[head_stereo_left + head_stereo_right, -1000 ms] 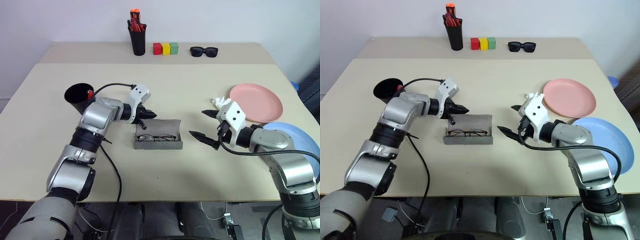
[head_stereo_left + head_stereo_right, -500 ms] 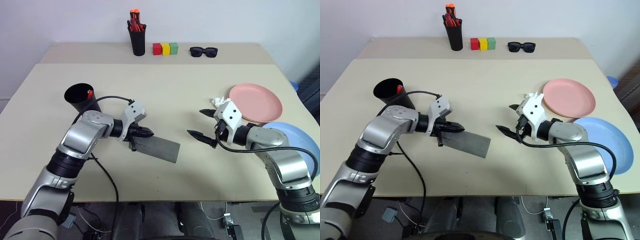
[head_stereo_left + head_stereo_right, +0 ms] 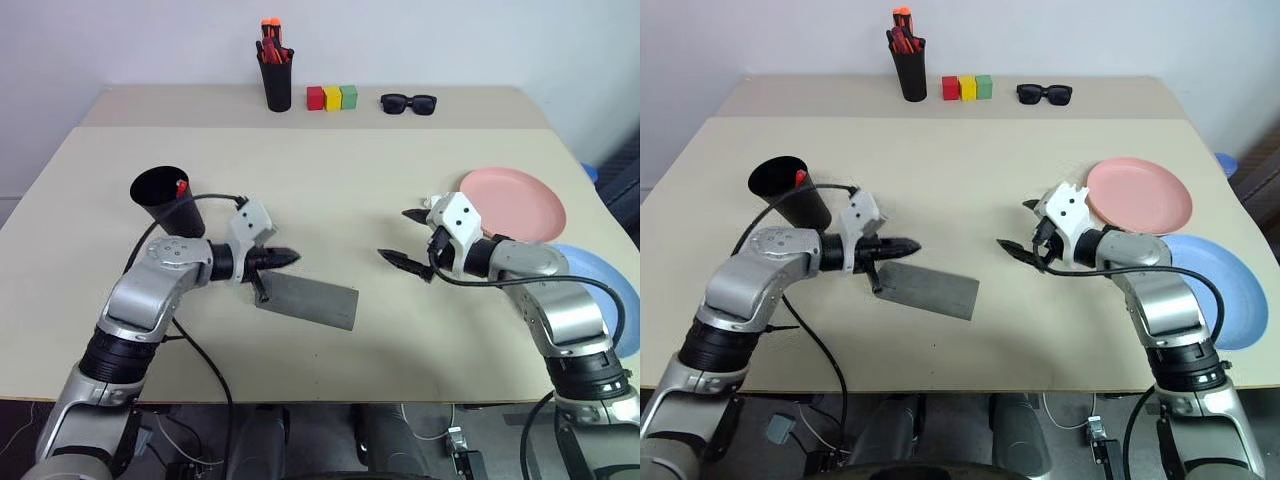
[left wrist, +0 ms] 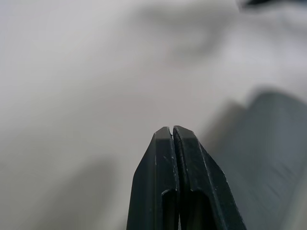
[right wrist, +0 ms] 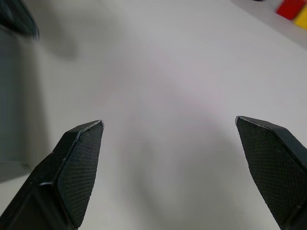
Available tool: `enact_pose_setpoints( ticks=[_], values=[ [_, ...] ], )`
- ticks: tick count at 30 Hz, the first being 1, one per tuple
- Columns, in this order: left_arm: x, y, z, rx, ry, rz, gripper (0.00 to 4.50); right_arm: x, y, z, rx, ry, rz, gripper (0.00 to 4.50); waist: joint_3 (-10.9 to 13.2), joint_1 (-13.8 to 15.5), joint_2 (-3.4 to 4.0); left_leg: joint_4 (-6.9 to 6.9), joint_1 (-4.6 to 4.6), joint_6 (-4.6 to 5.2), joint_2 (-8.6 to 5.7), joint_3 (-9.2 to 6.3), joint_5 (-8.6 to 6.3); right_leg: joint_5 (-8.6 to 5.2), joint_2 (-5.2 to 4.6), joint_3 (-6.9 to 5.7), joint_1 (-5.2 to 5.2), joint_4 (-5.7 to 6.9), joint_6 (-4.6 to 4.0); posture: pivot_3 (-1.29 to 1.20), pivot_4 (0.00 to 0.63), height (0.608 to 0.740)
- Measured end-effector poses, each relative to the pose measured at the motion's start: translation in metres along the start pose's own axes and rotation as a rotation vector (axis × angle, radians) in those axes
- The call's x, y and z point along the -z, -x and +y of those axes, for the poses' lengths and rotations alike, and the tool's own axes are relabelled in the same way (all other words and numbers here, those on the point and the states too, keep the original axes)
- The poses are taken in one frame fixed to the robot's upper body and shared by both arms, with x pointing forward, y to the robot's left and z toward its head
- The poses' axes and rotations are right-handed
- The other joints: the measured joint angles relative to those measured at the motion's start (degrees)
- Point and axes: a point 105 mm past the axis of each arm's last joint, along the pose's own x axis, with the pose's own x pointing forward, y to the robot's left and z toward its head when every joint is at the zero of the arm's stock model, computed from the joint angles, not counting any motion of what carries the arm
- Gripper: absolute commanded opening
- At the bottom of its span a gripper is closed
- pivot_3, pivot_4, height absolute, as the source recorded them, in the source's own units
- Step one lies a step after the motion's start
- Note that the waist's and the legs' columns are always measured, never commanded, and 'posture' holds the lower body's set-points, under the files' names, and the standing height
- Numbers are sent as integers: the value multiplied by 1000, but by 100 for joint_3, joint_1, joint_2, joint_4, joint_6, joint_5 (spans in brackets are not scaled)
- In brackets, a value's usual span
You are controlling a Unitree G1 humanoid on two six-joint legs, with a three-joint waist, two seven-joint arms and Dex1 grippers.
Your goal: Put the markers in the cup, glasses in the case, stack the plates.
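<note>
The grey case (image 3: 308, 300) lies closed and slightly askew at the table's middle; the glasses are hidden. My left gripper (image 3: 287, 257) is shut with nothing between its fingers (image 4: 172, 143), its tip just above the case's (image 4: 271, 158) left end. My right gripper (image 3: 397, 237) hovers open to the right of the case (image 5: 12, 96), with nothing between its fingertips (image 5: 81, 158). The black cup (image 3: 160, 198) stands at the left with a marker's red cap (image 3: 180, 187) showing inside. The pink plate (image 3: 515, 205) lies at the right. Near it, the blue plate (image 3: 600, 285) is partly behind my right arm.
On the rear table stand a black pen holder (image 3: 274, 82) with orange-red pens, three coloured blocks (image 3: 331, 97) and black sunglasses (image 3: 408, 102). Bare tabletop (image 3: 330, 190) stretches between my arms and the rear table.
The case, open a second ago with the glasses inside, now lies closed and turned askew. My left gripper drew back toward the left. My right gripper edged forward.
</note>
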Motion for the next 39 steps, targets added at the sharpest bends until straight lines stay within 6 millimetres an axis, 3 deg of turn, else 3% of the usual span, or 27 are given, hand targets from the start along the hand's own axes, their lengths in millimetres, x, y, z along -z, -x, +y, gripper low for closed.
enact_pose_setpoints(
  ticks=[8,11,15,19,23,29,32,36,39],
  values=[
    [-20,6,9,-61,-11,-150,25,30,27,-46,157,69,211,4500,0,4,0,0,0,0,0,3,0,0,-1,1,0,-1,0,0,150,740],
    [-15,11,6,-54,-35,-153,25,41,41,-61,204,100,296,4500,0,-15,1,-2,1,0,0,4,0,0,0,1,-1,-1,-1,0,150,740],
    [-8,14,-5,-22,-36,-171,25,72,62,-88,309,131,446,4500,0,-8,0,1,1,0,0,9,0,0,-2,3,2,-3,-2,0,150,740],
    [-10,13,-7,-30,-36,-186,25,88,52,-99,360,112,486,4500,0,-81,3,1,9,0,0,16,0,3,-1,9,2,-1,-5,0,150,740],
    [-13,12,-9,-40,-43,-200,0,90,42,-107,385,133,488,3237,0,-144,3,0,10,0,0,15,1,4,-1,10,4,0,-4,0,150,740],
    [-3,13,-14,-49,-9,-195,0,91,33,-103,372,155,485,29,1,-142,3,1,9,0,0,15,1,4,-1,11,4,0,-3,0,150,740],
    [-3,12,-16,-50,4,-204,0,84,33,-105,384,192,476,29,2,-140,6,0,9,0,0,15,1,4,-1,11,4,0,-3,0,150,740],
    [-2,6,-19,-38,18,-215,0,59,42,-114,426,289,439,29,5,-131,10,-1,8,0,0,15,0,4,-1,11,3,-1,-3,0,150,740],
    [-3,2,-18,-30,25,-228,0,37,65,-121,487,335,416,29,6,-103,13,-1,5,0,-1,13,0,3,-1,10,3,-1,-3,0,150,740]
  ],
)
